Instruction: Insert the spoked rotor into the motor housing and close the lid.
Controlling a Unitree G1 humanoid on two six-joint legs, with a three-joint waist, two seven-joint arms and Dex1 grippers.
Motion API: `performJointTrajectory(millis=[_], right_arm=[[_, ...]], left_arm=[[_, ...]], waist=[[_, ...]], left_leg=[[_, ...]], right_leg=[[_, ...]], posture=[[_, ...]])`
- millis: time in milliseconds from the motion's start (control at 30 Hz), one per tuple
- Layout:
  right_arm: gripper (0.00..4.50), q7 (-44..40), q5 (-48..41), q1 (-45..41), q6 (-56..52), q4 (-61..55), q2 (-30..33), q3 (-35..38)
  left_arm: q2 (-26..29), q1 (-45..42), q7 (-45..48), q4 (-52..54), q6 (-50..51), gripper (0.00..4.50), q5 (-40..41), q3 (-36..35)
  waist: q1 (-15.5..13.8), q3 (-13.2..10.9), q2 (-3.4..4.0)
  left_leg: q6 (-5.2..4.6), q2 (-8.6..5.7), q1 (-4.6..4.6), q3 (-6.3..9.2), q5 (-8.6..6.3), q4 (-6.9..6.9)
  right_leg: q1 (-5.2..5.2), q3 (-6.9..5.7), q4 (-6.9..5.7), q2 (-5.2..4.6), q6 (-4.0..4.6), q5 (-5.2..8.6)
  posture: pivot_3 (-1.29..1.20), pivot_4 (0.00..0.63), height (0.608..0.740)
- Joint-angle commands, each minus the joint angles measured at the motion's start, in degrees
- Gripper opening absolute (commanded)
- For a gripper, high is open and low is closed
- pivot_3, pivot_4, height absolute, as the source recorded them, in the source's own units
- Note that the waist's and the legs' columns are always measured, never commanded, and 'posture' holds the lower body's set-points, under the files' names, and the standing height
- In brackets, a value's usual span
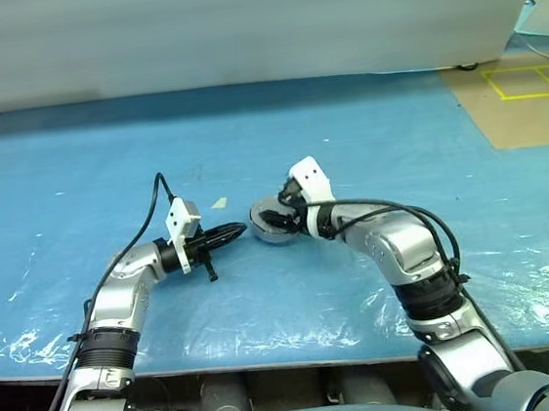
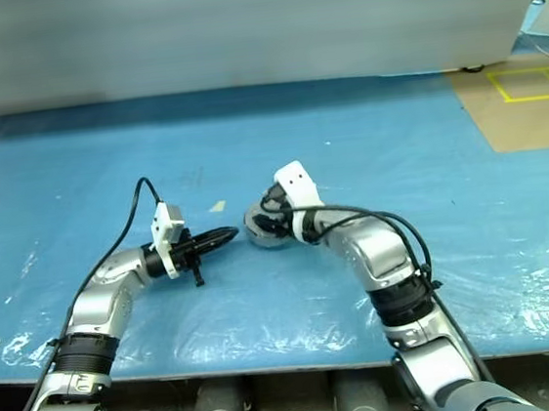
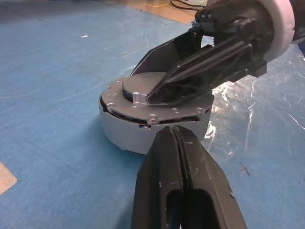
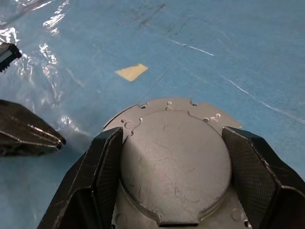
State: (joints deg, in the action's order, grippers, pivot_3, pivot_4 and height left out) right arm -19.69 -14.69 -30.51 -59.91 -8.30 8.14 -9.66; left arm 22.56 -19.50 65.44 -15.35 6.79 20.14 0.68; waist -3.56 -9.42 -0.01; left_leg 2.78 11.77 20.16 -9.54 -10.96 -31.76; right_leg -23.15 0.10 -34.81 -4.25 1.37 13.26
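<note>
A round silver lid point(image 4: 174, 162) with a screw-holed flange sits on the pale cylindrical motor housing point(image 3: 126, 136), and a thin dark gap shows between them. My right gripper point(image 4: 174, 136) reaches down over it, shut on the lid's raised centre with one finger on each side. My left gripper point(image 3: 174, 131) lies level and shut, its tip pointing at the housing's side a little short of it, nothing held. In the head views the assembly point(image 1: 273, 229) stands mid-table between both grippers. The spoked rotor is hidden.
The blue table point(image 1: 366, 137) is covered with a crinkled clear film. A small tan scrap of tape point(image 1: 218, 203) lies just beyond my left gripper. Brown board with yellow lines point(image 1: 528, 91) lies at the far right. The table's front edge point(image 1: 270, 348) runs close to me.
</note>
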Motion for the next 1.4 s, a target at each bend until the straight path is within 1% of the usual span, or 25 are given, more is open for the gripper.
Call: performJointTrajectory(millis=[33,167,300,367,433,467,533,600,733,867,1000,1067,1200,1267,1333,1400], right_arm=[[2.94,2.42,-1.12,0.55,-5.5,0.73,-2.02,2.31],[2.94,3.35,-2.55,0.75,-9.42,-0.82,-4.44,3.58],[2.94,3.47,-5.66,0.32,-14.67,-1.91,-8.04,7.51],[2.94,2.45,-6.68,-0.08,-16.32,-2.59,-7.87,7.38],[2.94,0.6,-7.39,-0.2,-16.69,-3.69,-6.13,5.49],[2.94,-0.2,-7.14,-0.2,-16.09,-4.13,-4.68,3.85],[2.94,0.18,-2.48,-0.09,-10.28,-4.38,0.04,-2.21],[2.94,2.7,1.41,-0.26,-4.62,-2.65,1.71,-4.41],[2.94,1.62,1.26,-0.2,1.5,-2.47,1.77,-4.7],[2.94,-0.09,-2.72,0.81,5.93,-2.69,-1.88,-0.65],[2.94,-0.94,-6.49,1.21,5.03,-1.92,-4.98,3.58],[2.94,-1.64,-7.98,1.17,3.94,-2.08,-5.44,4.8],[2.94,-1.47,-6.87,1.19,4.14,-2.12,-4.39,3.65],[2.94,0.12,-5.34,1.06,3.14,-1.28,-4.18,2.75],[2.94,1.41,-3.09,1.03,3.36,-0.91,-3.27,0.74],[2.94,0.96,-2.9,1.18,3.14,-1.49,-2.68,-0.83]], left_arm=[[0.53,-0.17,-0.12,1.29,-0.85,0.0,0.48,-0.41],[0.68,-0.11,-0.08,1.08,-0.93,0.0,0.42,-0.48],[0.59,-0.09,0.04,0.84,-1.11,0.0,0.32,-0.34],[0.54,-0.17,0.09,0.61,-1.26,0.0,0.26,-0.31],[0.51,-0.26,0.14,0.39,-1.44,0.0,0.22,-0.32],[0.5,-0.29,0.16,0.3,-1.53,0.0,0.21,-0.33],[0.53,-0.33,0.22,0.02,-1.79,0.0,0.15,-0.33],[0.57,-0.36,0.31,-0.28,-2.01,0.0,0.12,-0.34],[0.64,-0.32,0.41,-0.63,-2.33,0.0,0.08,-0.32],[0.69,-0.38,0.6,-1.06,-2.66,0.0,-0.02,-0.23],[0.7,-0.51,0.82,-1.45,-2.89,0.0,-0.07,-0.1],[0.65,-0.59,0.93,-1.64,-3.03,0.0,-0.15,0.02],[0.51,-0.72,0.94,-1.91,-3.19,0.0,-0.28,0.11],[0.55,-0.8,0.96,-2.13,-3.3,0.0,-0.31,0.03],[0.82,-0.93,0.83,-2.53,-3.54,0.0,-0.29,-0.44],[1.53,-1.44,0.56,-3.58,-4.12,0.0,-0.16,-1.54]], waist=[[-0.03,0.0,0.0],[-0.02,0.0,0.0],[0.02,0.0,0.0],[0.11,0.0,0.0],[0.23,0.0,0.0],[0.28,0.0,0.0],[0.34,0.0,0.0],[0.37,0.0,0.0],[0.44,0.0,-0.01],[0.45,-0.01,-0.02],[0.57,-0.01,-0.02],[0.64,-0.01,-0.02],[0.64,-0.01,-0.02],[0.67,-0.01,-0.02],[0.69,-0.01,-0.02],[0.67,-0.01,-0.02]], left_leg=[[0.0,0.0,0.0,-0.01,0.0,0.0],[0.01,-0.01,0.0,-0.06,0.0,0.02],[0.02,-0.04,0.01,-0.12,0.0,0.22],[0.03,-0.06,0.0,-0.14,0.0,0.36],[0.07,-0.04,-0.01,-0.15,-0.01,0.47],[0.12,-0.04,0.0,-0.15,-0.04,0.49],[0.17,-0.05,0.0,-0.15,-0.07,0.52],[0.2,-0.05,0.0,-0.14,-0.08,0.53],[0.22,-0.05,-0.05,-0.14,-0.06,0.44],[0.21,-0.04,-0.04,-0.15,-0.06,0.34],[0.21,-0.03,0.02,-0.15,-0.05,0.33],[0.21,-0.03,0.08,-0.15,-0.04,0.31],[0.22,-0.03,0.28,-0.13,-0.04,0.4],[0.22,-0.01,0.41,-0.11,-0.04,0.41],[0.22,-0.02,0.41,-0.11,-0.04,0.38],[0.22,-0.02,0.36,-0.11,-0.04,0.34]], right_leg=[[0.0,0.0,0.0,0.0,0.0,0.0],[-0.02,0.0,0.03,0.01,0.0,0.0],[-0.09,0.0,0.07,0.03,0.01,0.01],[-0.15,-0.02,0.07,0.06,-0.08,-0.04],[-0.17,-0.06,0.07,0.1,-0.11,-0.06],[-0.17,-0.08,0.08,0.12,-0.11,-0.05],[-0.17,-0.08,0.11,0.12,-0.12,-0.03],[-0.15,-0.09,0.13,0.12,-0.13,-0.02],[-0.13,-0.05,0.06,0.08,-0.12,-0.01],[-0.13,0.02,0.01,0.03,0.06,0.05],[-0.18,-0.01,0.0,0.07,0.09,0.04],[-0.21,-0.03,0.0,0.08,-0.08,-0.06],[-0.34,-0.13,0.08,0.11,-0.11,-0.08],[-0.47,-0.17,0.06,0.14,-0.1,-0.08],[-0.48,-0.16,0.03,0.14,-0.11,-0.08],[-0.44,-0.16,0.0,0.12,-0.11,-0.09]], posture=[[0.0,0.15,0.74],[0.0,0.15,0.74],[0.0,0.15,0.74],[0.0,0.15,0.74],[0.0,0.15,0.74],[0.0,0.15,0.74],[0.0,0.15,0.74],[0.0,0.15,0.74],[0.0,0.15,0.74],[0.0,0.15,0.74],[0.0,0.15,0.74],[0.0,0.15,0.74],[0.0,0.15,0.74],[0.0,0.15,0.74],[0.0,0.15,0.74],[0.0,0.15,0.74]])
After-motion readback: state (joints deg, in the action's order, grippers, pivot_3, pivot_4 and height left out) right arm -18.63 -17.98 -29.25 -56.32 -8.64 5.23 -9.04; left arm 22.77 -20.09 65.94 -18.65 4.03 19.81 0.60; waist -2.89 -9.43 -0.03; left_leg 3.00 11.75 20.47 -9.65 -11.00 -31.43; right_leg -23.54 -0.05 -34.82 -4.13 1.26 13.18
